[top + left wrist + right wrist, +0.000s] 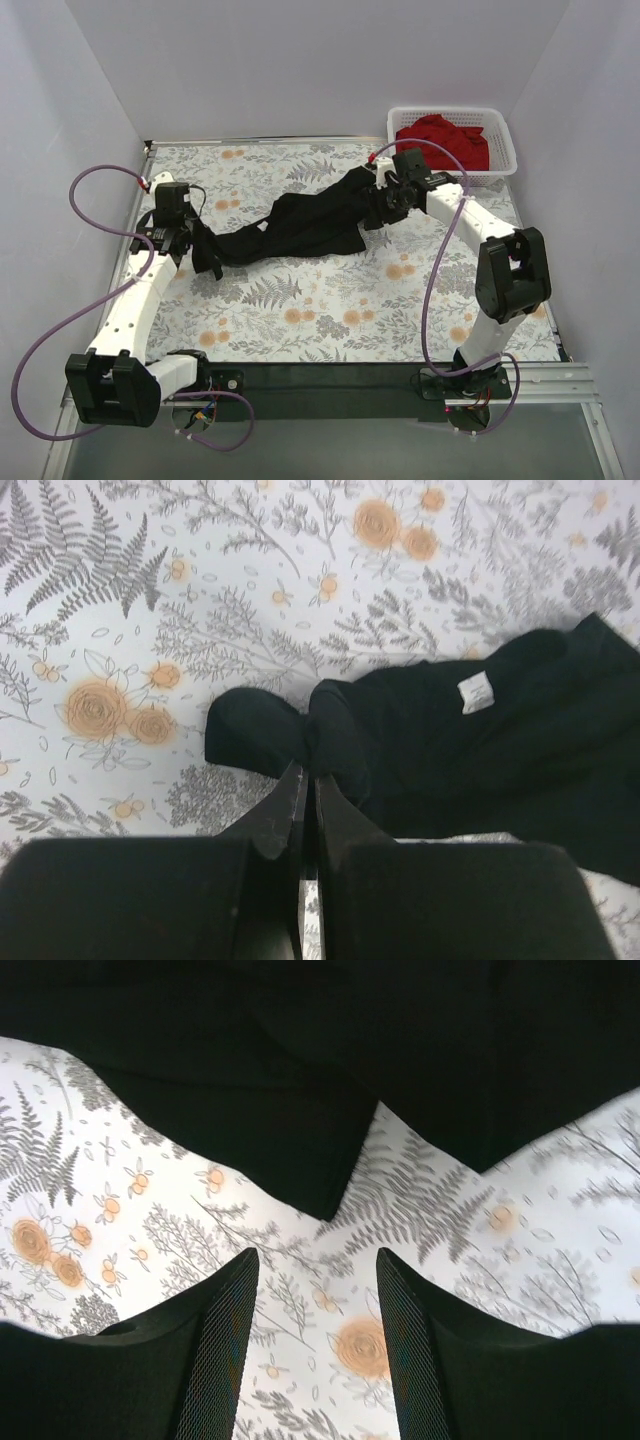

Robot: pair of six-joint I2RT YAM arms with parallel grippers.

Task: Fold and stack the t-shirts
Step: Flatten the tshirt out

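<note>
The black t-shirt lies bunched in a long diagonal strip on the floral table cover. My left gripper is at its left end. In the left wrist view my left gripper is shut on a fold of the black t-shirt, whose white label shows. My right gripper is at the shirt's right end. In the right wrist view my right gripper is open and empty, with the black t-shirt just beyond its fingertips. The red t-shirt lies crumpled in the basket.
A white lattice basket stands at the back right corner. White walls close in the left, back and right sides. The floral table cover reaches a dark front rail where the arm bases sit.
</note>
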